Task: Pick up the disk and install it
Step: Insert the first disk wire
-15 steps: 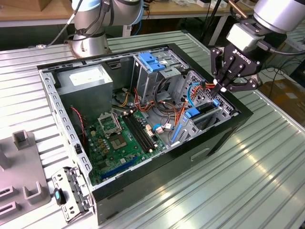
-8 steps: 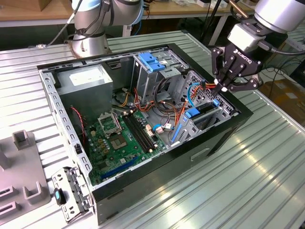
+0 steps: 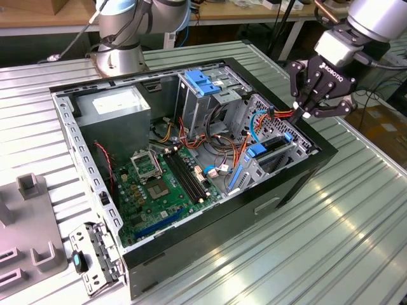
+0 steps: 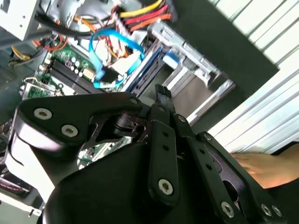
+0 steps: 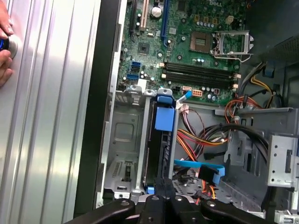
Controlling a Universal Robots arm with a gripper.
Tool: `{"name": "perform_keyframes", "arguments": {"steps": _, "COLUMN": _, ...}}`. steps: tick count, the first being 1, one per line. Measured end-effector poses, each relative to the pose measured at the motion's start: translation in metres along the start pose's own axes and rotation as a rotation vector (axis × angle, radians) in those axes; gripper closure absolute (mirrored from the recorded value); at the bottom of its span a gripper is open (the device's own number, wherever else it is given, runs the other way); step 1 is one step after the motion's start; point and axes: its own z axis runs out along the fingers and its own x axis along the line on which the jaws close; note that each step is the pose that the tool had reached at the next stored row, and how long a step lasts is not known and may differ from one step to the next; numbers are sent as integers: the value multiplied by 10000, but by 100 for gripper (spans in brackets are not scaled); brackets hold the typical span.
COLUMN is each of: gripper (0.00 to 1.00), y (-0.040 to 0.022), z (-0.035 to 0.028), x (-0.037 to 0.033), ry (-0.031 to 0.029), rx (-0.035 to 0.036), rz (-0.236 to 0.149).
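Exterior view first: my claw (image 3: 304, 114) hangs over the open computer case (image 3: 299, 184) at the exterior view's right. Its fingers are pressed together with nothing between them. Just under it, the disk (image 3: 272, 147) stands on its edge in the metal bay (image 3: 280, 166), with a blue tab (image 3: 255, 150) at one end. Orange and blue wires (image 3: 254, 124) crowd just beside it. In the first wrist view I see a person's hand (image 5: 3, 51) on the ribbed table (image 5: 51, 116), well apart.

The computer case (image 3: 210, 241) lies on the bench (image 3: 356, 241). Inside it, the motherboard (image 3: 159, 184) lies toward the exterior view's left. The disk (image 3: 275, 146) stands on edge in the right-hand bay, under the gripper (image 3: 304, 114).
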Motion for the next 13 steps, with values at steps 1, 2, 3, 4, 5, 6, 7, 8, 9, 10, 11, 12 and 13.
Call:
{"name": "perform_keyframes", "arguments": {"steps": 1, "gripper": 89, "y": -27, "z": 1, "x": -18, "ry": 0, "rx": 0, "rz": 0}}
{"name": "perform_keyframes", "arguments": {"steps": 2, "gripper": 89, "y": -47, "z": 2, "x": -42, "ry": 0, "rx": -1, "rz": -3}}
{"name": "perform_keyframes", "arguments": {"steps": 3, "gripper": 89, "y": -78, "z": 8, "x": -101, "ry": 0, "rx": -1, "rz": -15}}
{"name": "perform_keyframes", "arguments": {"steps": 4, "gripper": 89, "y": -100, "z": 12, "x": -138, "ry": 1, "rx": -2, "rz": -27}}
{"name": "perform_keyframes", "arguments": {"steps": 5, "gripper": 89, "y": -117, "z": 14, "x": -154, "ry": 2, "rx": -4, "rz": -46}}
{"name": "perform_keyframes", "arguments": {"steps": 6, "gripper": 89, "y": -133, "z": 18, "x": -165, "ry": 2, "rx": -7, "rz": -93}}
{"name": "perform_keyframes", "arguments": {"steps": 7, "gripper": 89, "y": -140, "z": 21, "x": -170, "ry": 5, "rx": -12, "rz": -151}}
{"name": "perform_keyframes", "arguments": {"steps": 8, "gripper": 89, "y": -144, "z": 25, "x": -171, "ry": 8, "rx": -19, "rz": -227}}
{"name": "perform_keyframes", "arguments": {"steps": 9, "gripper": 89, "y": -148, "z": 31, "x": -171, "ry": 18, "rx": -32, "rz": -387}}
{"name": "perform_keyframes", "arguments": {"steps": 10, "gripper": 89, "y": -149, "z": 36, "x": -170, "ry": 23, "rx": -44, "rz": -525}}
{"name": "perform_keyframes", "arguments": {"steps": 11, "gripper": 89, "y": -150, "z": 46, "x": -169, "ry": 37, "rx": -60, "rz": -797}}
{"name": "perform_keyframes", "arguments": {"steps": 12, "gripper": 89, "y": -151, "z": 53, "x": -169, "ry": 51, "rx": -70, "rz": -1059}}
{"name": "perform_keyframes", "arguments": {"steps": 13, "gripper": 89, "y": -152, "z": 64, "x": -168, "ry": 77, "rx": -71, "rz": -1529}}
